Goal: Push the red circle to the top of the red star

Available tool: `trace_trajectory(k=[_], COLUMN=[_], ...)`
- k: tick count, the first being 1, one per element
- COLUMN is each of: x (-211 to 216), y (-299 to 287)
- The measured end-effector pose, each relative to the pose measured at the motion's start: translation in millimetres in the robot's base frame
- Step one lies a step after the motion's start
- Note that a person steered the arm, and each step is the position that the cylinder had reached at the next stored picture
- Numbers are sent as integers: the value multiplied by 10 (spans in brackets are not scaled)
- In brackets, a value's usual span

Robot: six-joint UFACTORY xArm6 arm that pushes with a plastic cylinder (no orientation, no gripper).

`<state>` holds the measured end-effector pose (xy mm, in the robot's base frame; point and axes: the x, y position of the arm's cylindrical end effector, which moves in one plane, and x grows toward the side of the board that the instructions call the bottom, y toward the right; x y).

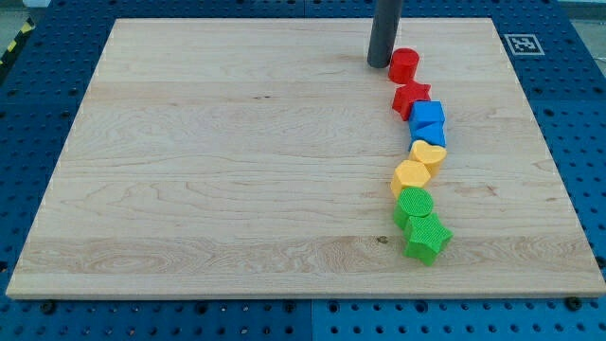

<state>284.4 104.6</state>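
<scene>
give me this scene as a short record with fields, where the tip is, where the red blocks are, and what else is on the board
tip: my tip sits just to the view's left of the red circle, close beside it
red circle: directly above the red star, toward the view's top
other blocks: blue blocks, yellow heart, yellow block, green circle, green star, in a column running down from the star
surface: wooden board
task state: circle appears already at the star's top

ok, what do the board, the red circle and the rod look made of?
Board: light wood, matte, with visible grain lines and plank seams. Red circle: probably plastic, matte; the colour is uniform and the green blocks show fine ribbing, perhaps printed. Rod: dark, smooth, slightly sheened, metal or plastic, unclear. My tip sits just left of the circle.
</scene>
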Motion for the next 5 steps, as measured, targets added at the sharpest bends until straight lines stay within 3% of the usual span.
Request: trace_trajectory(k=[1, 2, 4, 5], x=[-252, -246, 295, 338], y=[109, 422, 572, 580])
